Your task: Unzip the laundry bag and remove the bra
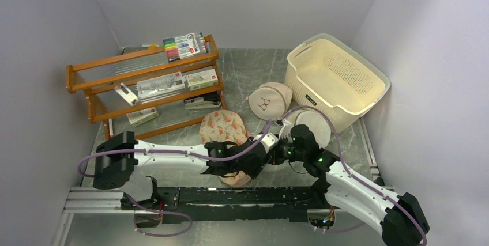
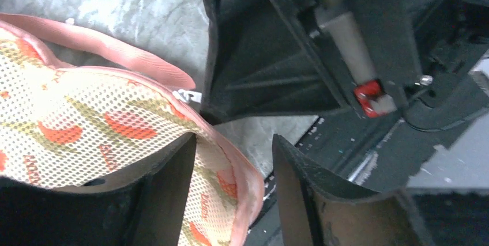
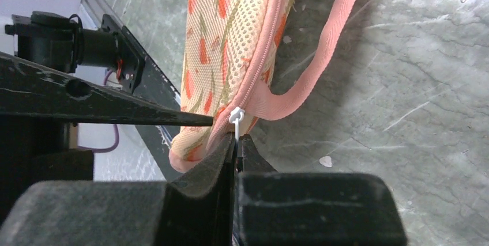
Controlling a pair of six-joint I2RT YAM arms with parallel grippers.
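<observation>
The surface [image 1: 248, 73] is carrying the laundry bag [image 1: 222, 128] at the left tool [image 2: 230, 142] and right tool [image 3: 236, 142], a pale dome bag [image 1: 269, 101], a white dome bag [image 1: 314, 126] and a basket [image 1: 323, 105] beyond the right tool, and a wooden rack [image 1: 90, 108] beyond the left.

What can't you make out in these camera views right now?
- Bra: in no view; perhaps inside the laundry bag.
- Bag's near half: top view, under the left arm.
- Zip pull, lower end: right wrist view, pinched inside the right gripper.
- Bag's lower edge: left wrist view, behind the left gripper.

Left hand [image 2: 235, 142] fingers parted, right hand [image 3: 236, 142] pinched tight, arms angled inward
</observation>
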